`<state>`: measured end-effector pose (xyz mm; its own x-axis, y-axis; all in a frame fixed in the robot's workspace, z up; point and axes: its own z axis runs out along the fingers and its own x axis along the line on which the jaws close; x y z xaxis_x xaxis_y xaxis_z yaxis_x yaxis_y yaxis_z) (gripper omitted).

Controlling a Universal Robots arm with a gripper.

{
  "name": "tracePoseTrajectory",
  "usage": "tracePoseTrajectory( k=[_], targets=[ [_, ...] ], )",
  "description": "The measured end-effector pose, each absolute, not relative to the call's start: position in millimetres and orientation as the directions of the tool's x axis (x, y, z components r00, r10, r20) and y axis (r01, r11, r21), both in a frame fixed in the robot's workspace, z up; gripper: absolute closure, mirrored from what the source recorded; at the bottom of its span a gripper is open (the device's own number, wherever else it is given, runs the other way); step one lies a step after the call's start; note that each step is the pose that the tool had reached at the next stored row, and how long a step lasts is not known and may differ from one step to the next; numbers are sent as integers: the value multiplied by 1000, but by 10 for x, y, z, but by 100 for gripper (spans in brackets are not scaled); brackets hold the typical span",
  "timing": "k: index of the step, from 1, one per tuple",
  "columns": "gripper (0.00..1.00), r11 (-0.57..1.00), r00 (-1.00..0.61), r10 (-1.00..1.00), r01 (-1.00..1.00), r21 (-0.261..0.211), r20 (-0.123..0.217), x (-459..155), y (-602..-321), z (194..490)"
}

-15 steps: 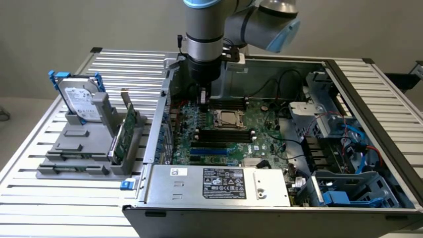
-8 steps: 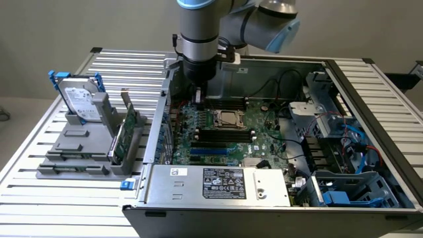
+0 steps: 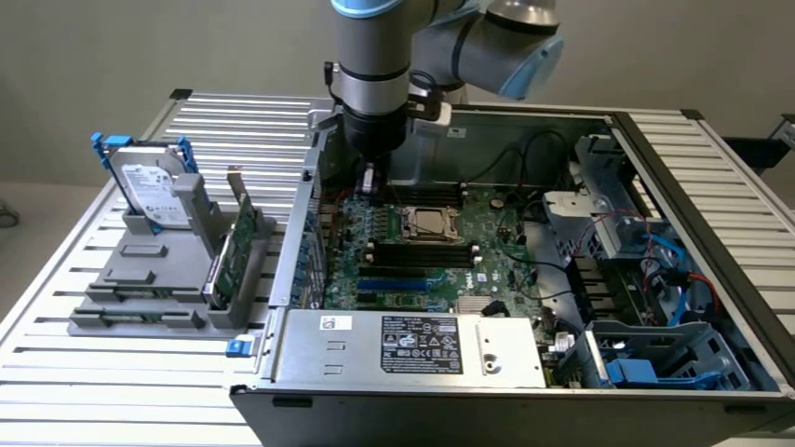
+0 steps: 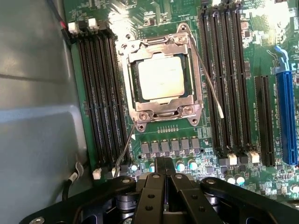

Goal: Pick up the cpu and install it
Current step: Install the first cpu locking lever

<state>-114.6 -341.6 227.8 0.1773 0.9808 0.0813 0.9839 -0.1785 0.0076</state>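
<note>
Slatted metal worktop (image 3: 112, 372) carries an open computer case (image 3: 497, 419) and, at the exterior view's left, a grey rack (image 3: 149, 279) holding a hard drive (image 3: 155, 196). On the green motherboard (image 3: 497, 261) the cpu (image 4: 160, 78) lies seated in its socket between memory slots. The gripper (image 4: 164, 164) hangs near the socket, fingers pressed together, holding nothing

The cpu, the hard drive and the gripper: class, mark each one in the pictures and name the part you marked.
cpu (image 4: 161, 78): wrist view, middle of its silvery top.
hard drive (image 3: 155, 191): exterior view, on its white label.
gripper (image 4: 164, 162): wrist view, where its shut fingertips meet.
</note>
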Motion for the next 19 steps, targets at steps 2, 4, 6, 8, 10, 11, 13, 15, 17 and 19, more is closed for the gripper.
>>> tracePoseTrajectory(
  k=[2,4,6,8,10,11,13,15,17,19],
  targets=[
    [89,-210,208,975,978,7,81,-1146,-3417,2278],
    [89,-241,240,967,970,6,81,-1146,-3416,2276],
    [89,-273,272,959,962,5,81,-1146,-3416,2275],
    [89,-304,303,950,953,4,81,-1146,-3416,2274],
    [89,-335,334,939,942,4,80,-1146,-3416,2273],
    [89,-351,350,933,936,3,80,-1146,-3416,2273],
    [89,-381,379,922,925,2,80,-1146,-3416,2272],
    [89,-410,408,909,912,1,79,-1146,-3416,2271],
    [89,-435,434,898,900,0,79,-1146,-3416,2271],
    [89,-457,456,887,889,-2,78,-1146,-3416,2271]
  ],
)
